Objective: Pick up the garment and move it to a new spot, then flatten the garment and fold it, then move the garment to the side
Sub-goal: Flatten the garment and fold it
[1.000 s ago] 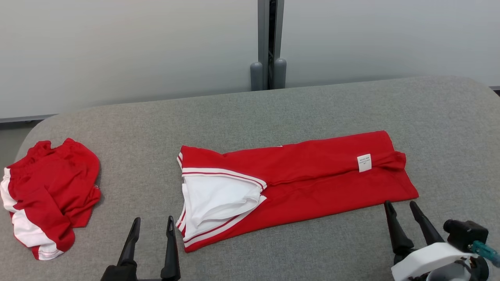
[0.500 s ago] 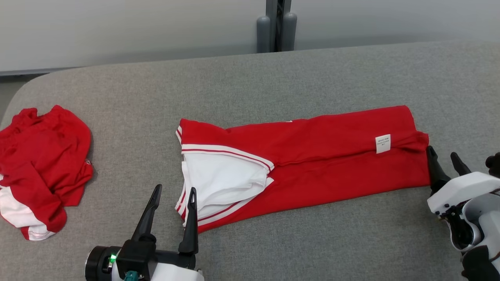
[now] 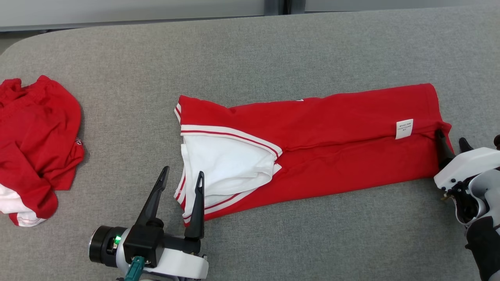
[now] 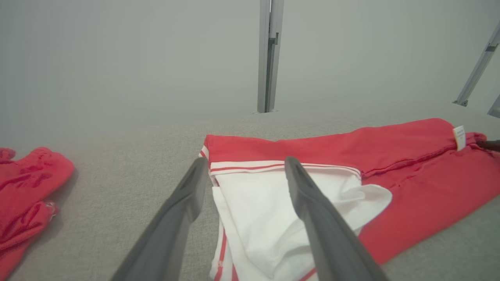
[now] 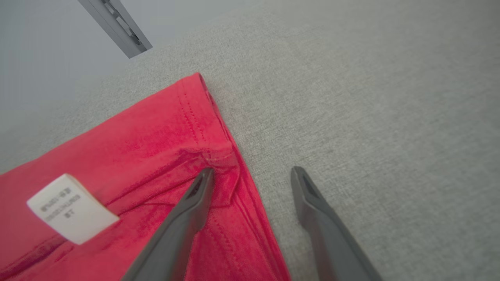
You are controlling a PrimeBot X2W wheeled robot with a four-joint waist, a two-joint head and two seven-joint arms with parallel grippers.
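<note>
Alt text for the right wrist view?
The open right end effector straddles the hemmed edge of a red garment on a grey table: one finger over the cloth, the other over bare table. A white label lies on the garment.

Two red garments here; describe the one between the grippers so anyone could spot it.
At the middle of the grey table, a long red garment lies in a flat strip between the left gripper and right gripper. Unlike the crumpled red heap at the left edge, it carries a small white label.

Left gripper (image 3: 183,171), right gripper (image 3: 451,136) advanced to garment (image 3: 343,136) ends (only the right seemingly touching).
</note>
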